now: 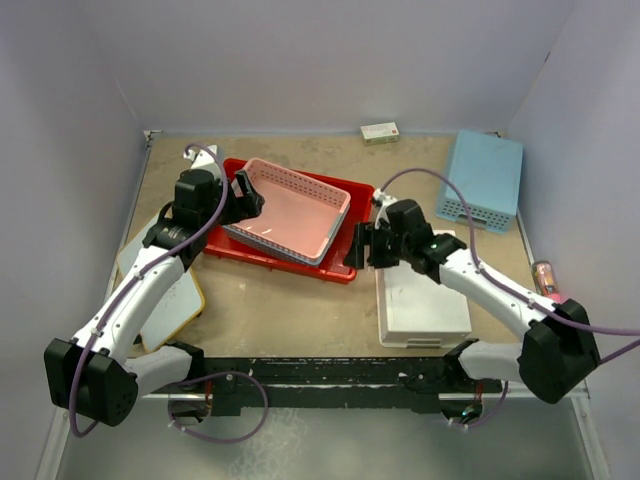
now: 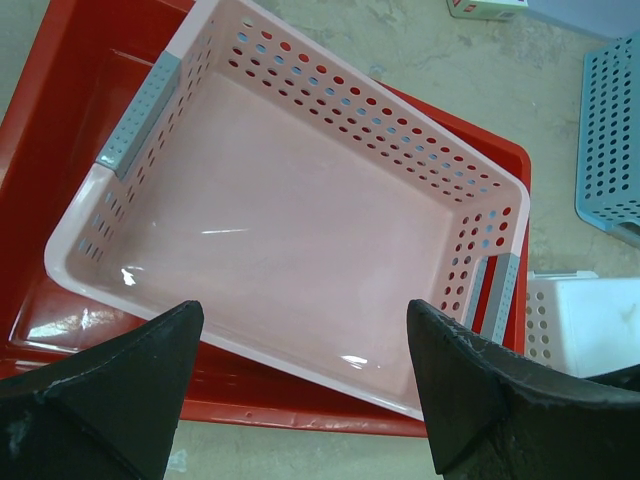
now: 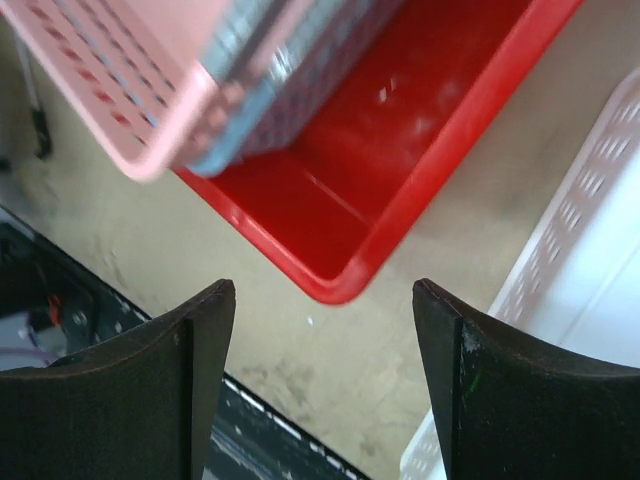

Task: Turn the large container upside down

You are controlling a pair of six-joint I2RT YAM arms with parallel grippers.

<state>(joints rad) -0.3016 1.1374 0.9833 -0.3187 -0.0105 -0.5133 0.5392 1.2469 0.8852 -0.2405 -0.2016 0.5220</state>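
Note:
The large red tray lies upright at the table's centre-left. A pink perforated basket, nested over a light-blue one, sits tilted inside it. My left gripper is open at the tray's left end, above the pink basket's near rim. In the left wrist view the gripper frames the pink basket and the tray's rim. My right gripper is open just off the tray's near right corner. In the right wrist view the gripper is over bare table below that corner. Neither gripper holds anything.
A white basket lies upside down under my right arm. A light-blue basket lies upside down at the back right. A small box sits by the back wall. Flat white and yellow items lie at the left under my left arm.

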